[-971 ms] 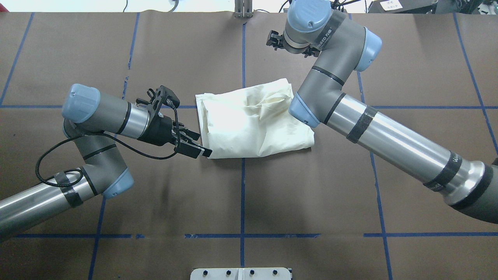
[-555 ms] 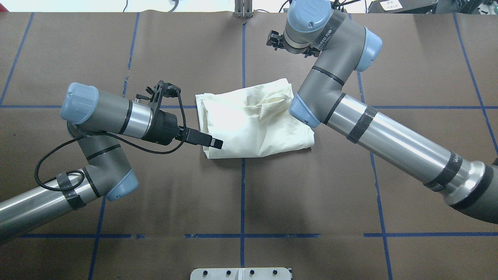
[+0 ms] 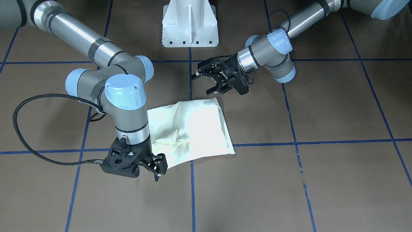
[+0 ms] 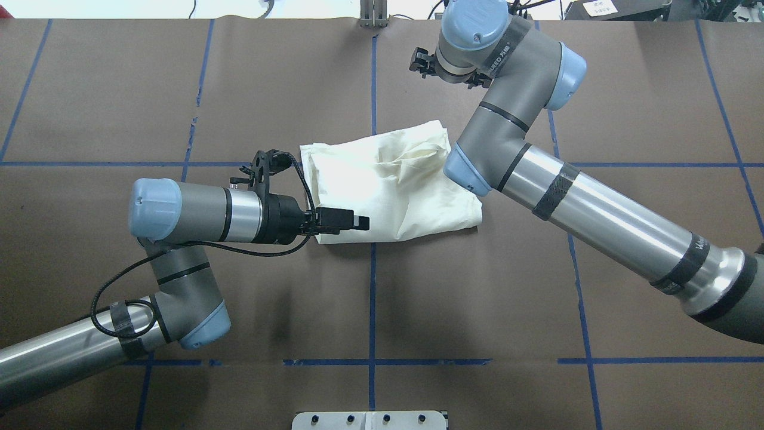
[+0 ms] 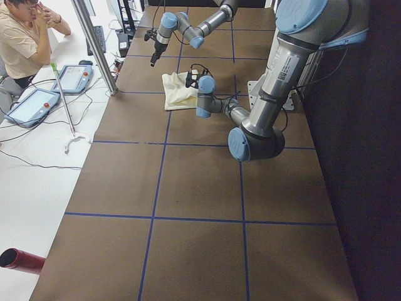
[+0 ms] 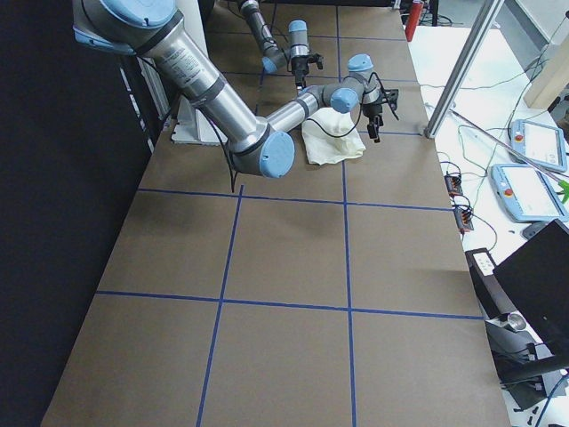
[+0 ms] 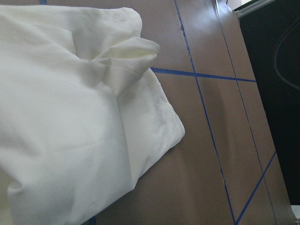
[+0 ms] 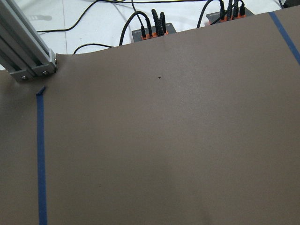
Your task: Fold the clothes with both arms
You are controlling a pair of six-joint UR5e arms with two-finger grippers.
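Your cream-white fabric shirt (image 4: 394, 197), folded into a rumpled plain bundle, lies just above the centre of the overhead view on the brown paper-covered table (image 4: 239, 286). Expect it to be light, limp and prone to layers sliding, so pinch a doubled edge or corner, not the puffy middle. The left black clawed gripper (image 3: 202, 84) hovers spread and empty over the bundle's lower-left corner. The right black clawed gripper (image 3: 157, 167) hangs near the upper-right corner, holding nothing you can see. Its jaws stand wide open.

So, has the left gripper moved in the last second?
Yes. Overhead, the left gripper has slid rightward toward the centre blue tape line, over the edge of the shirt.
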